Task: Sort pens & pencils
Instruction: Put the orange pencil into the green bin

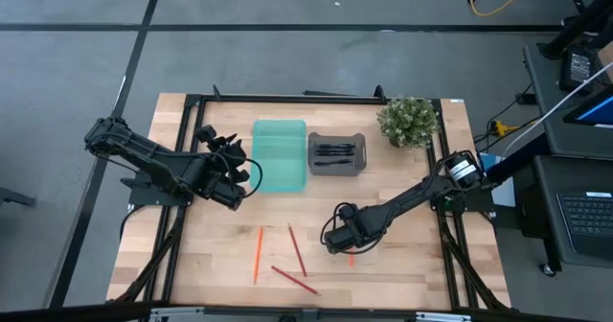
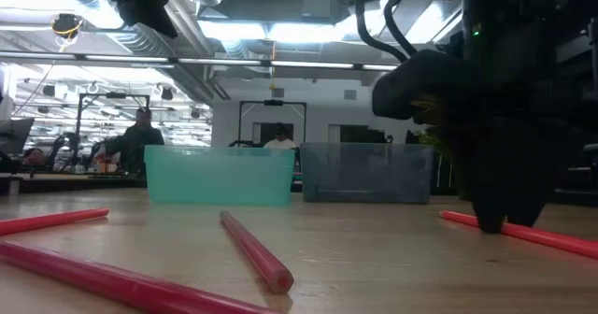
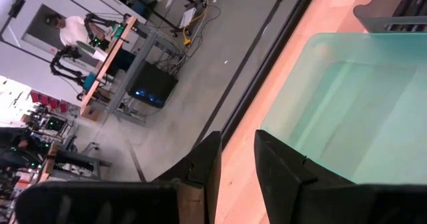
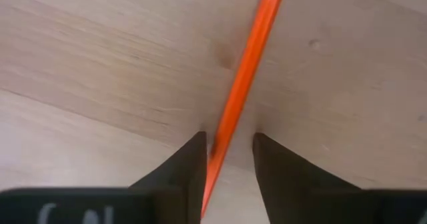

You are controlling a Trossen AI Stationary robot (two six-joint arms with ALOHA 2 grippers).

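An orange pencil [image 4: 247, 64] lies flat on the wooden table, right of centre [image 1: 351, 259]. My right gripper [image 4: 227, 141] points down over it, open, with one finger on each side of the pencil and its tips close to the table [image 2: 505, 216]. Three more pencils lie flat to the left: an orange one [image 1: 258, 253], a dark red one [image 1: 297, 248] and a red one [image 1: 294, 280]. Black pens [image 1: 335, 153] lie in the grey bin [image 1: 358, 165]. My left gripper [image 1: 239, 178] hangs open beside the teal bin [image 1: 280, 154], with nothing between its fingers [image 3: 237, 141].
A potted plant [image 1: 409, 121] stands at the far right corner of the table, beside the grey bin. The two bins sit side by side at the far middle. Bare wood lies along the near edge right of the pencils.
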